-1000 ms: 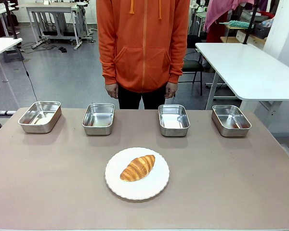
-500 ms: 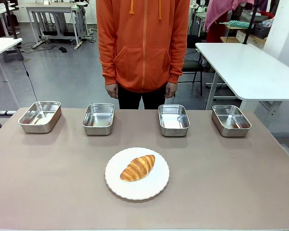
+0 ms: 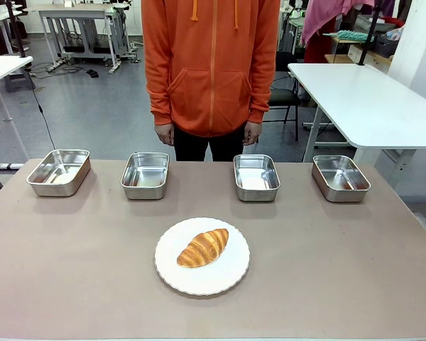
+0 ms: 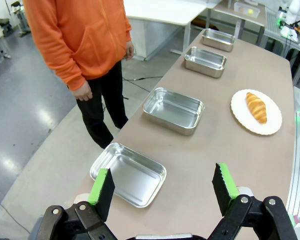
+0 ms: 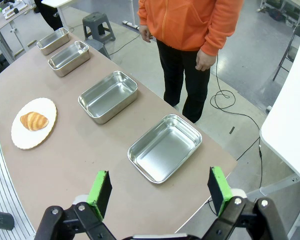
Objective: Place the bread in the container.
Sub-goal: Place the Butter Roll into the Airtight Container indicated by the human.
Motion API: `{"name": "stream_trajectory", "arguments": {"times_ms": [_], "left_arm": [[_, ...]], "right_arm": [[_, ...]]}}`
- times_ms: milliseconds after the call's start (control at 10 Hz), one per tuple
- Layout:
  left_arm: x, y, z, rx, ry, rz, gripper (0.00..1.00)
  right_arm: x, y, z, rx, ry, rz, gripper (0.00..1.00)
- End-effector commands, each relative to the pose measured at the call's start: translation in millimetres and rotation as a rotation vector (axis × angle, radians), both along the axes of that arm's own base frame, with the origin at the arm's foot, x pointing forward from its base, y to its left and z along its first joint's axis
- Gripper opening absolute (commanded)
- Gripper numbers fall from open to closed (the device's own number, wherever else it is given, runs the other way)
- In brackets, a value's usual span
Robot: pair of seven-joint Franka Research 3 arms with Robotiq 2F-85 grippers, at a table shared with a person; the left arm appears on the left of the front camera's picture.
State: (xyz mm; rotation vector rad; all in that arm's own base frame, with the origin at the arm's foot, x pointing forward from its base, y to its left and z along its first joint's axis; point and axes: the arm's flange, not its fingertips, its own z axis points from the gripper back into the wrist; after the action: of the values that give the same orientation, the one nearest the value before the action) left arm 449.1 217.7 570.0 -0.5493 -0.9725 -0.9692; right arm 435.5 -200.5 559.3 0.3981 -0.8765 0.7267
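Found the bread (image 3: 203, 248) lying slantwise on the white plate (image 3: 231, 278) at the near middle of the desk (image 3: 71, 256), well apart from the empty steel trays lined along the far edge: left-end tray (image 3: 58, 172), second tray (image 3: 145, 175), third tray (image 3: 256, 177), right-end tray (image 3: 340, 177). Saw the left end effector (image 4: 162, 184) spread wide and gripping nothing, high over the left-end tray, and the right end effector (image 5: 159, 185) likewise spread wide above the right-end tray. Noted a person (image 3: 211, 64) in an orange hoodie standing at the far side of the desk.
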Motion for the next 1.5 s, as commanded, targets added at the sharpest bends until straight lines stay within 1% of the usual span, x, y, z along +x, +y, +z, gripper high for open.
{"name": "stream_trajectory", "arguments": {"times_ms": [0, 1400], "left_arm": [[-1.3, 1.0, 0.7, -0.004, -0.006, -0.012, 1.00], [-1.3, 1.0, 0.7, -0.004, -0.006, -0.012, 1.00]], "right_arm": [[2.1, 0.5, -0.7, 0.015, -0.025, 0.012, 1.00], [2.1, 0.5, -0.7, 0.015, -0.025, 0.012, 1.00]]}}
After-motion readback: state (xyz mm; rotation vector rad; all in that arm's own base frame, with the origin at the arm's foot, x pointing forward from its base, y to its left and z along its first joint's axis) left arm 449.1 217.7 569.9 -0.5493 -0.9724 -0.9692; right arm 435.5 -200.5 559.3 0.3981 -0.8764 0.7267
